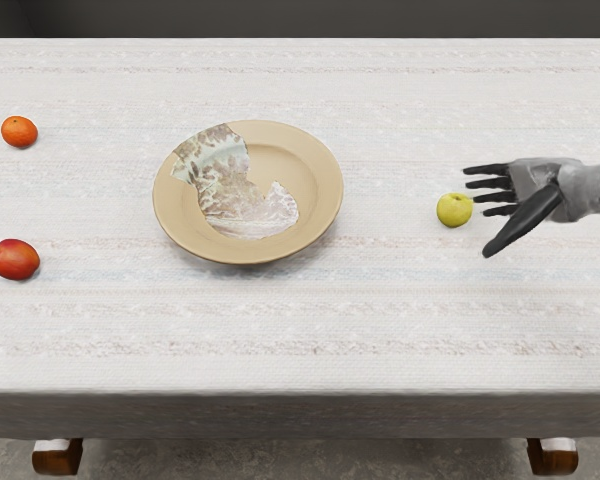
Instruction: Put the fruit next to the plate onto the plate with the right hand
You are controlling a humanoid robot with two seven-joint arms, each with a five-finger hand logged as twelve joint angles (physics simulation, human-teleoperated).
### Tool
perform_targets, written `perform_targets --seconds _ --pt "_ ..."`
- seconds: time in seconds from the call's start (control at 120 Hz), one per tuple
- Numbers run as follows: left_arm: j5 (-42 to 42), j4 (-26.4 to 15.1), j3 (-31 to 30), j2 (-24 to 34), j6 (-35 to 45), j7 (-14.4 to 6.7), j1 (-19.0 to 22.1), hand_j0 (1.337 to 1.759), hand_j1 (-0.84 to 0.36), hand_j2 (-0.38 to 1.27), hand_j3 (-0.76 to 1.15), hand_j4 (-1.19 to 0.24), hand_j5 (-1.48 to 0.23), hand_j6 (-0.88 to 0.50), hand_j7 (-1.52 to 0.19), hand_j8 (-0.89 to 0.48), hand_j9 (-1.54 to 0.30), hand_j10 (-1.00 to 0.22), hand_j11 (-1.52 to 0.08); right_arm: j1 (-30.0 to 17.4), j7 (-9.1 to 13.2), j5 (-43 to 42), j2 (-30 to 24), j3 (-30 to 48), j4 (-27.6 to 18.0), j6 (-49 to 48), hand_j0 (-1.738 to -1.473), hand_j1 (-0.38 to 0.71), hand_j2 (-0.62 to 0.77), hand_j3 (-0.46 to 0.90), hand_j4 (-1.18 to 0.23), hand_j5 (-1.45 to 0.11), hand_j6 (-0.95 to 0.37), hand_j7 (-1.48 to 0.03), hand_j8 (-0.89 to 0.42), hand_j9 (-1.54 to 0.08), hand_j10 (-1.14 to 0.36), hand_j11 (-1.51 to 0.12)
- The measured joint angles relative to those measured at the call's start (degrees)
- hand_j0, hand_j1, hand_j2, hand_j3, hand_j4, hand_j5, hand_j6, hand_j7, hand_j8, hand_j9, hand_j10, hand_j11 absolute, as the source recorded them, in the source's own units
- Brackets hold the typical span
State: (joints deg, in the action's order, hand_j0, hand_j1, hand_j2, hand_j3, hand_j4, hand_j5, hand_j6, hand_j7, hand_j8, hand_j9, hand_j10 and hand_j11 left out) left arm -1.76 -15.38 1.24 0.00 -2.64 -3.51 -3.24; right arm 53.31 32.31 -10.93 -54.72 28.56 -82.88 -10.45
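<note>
Finding: the right robot hand (525,192) enters from the right edge of the frame, at mid-height. It is open and grips nothing. Its fingers (485,183) are spread and point toward the frame's left, and the thumb angles down and left beneath them.

Task object: the yellow-green apple (454,210) rests on the desk (400,330), right of centre. It lies between the plate (315,160) and the hand, clear of the plate's rim. It sits just beside the fingertips, to their left and slightly lower. No contact is visible.

Governing relation: the apple lies to the frame's left of your hand, directly along the line the fingers point. It is roundish with no marked long axis, so in my judgement the approach angle matters little. The right hand is the nearer one, since the left arm is out of view.

Other items: an orange (19,131) at the upper left and a red fruit (15,259) at the mid-left both lie well apart from the hand. Disregard them.

Assessment: the grasp is not yet made. You should close around the apple before carrying it leftward.
</note>
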Motion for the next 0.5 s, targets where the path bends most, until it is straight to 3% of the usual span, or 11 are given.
perform_targets --seconds 0.108,0.208,0.35,0.5 --pt "0.0 0.0 0.0 0.0 0.0 0.0 -0.01 1.658 0.35 0.0 0.0 0.0 0.0 0.0 0.0 0.0 0.0 0.0 0.0 0.02 0.02 -1.17 -0.56 -0.01 1.03 0.96 -1.658 -0.32 -0.01 0.0 -0.03 -0.03 -0.03 -0.03 -0.03 -0.03 -0.03 -0.03" --pt "-0.01 0.0 0.0 0.0 0.0 0.0 0.03 1.658 0.35 0.0 0.0 0.0 0.0 0.0 0.0 0.0 0.0 0.0 0.0 0.48 0.03 -13.79 0.62 -2.23 1.49 7.06 -1.658 -0.33 -0.01 0.0 -0.02 -0.03 -0.02 -0.03 -0.02 -0.03 -0.02 -0.03" --pt "0.01 0.0 0.0 0.0 0.0 0.01 0.03 1.658 0.35 0.0 0.0 0.0 0.0 0.0 0.0 0.0 0.0 0.0 0.0 1.21 0.09 -34.0 7.91 -4.27 2.97 12.28 -1.658 -0.3 -0.01 0.0 -0.05 -0.06 -0.05 -0.06 -0.05 -0.06 -0.05 -0.06" --pt "0.01 0.0 0.0 0.0 0.0 0.01 0.02 1.658 0.35 0.0 0.0 0.0 0.0 0.0 0.0 0.0 0.0 0.0 0.0 1.43 0.18 -45.41 15.6 -7.07 7.16 14.65 -1.658 -0.23 -0.02 0.0 -0.1 -0.13 -0.11 -0.13 -0.11 -0.13 -0.1 -0.13"
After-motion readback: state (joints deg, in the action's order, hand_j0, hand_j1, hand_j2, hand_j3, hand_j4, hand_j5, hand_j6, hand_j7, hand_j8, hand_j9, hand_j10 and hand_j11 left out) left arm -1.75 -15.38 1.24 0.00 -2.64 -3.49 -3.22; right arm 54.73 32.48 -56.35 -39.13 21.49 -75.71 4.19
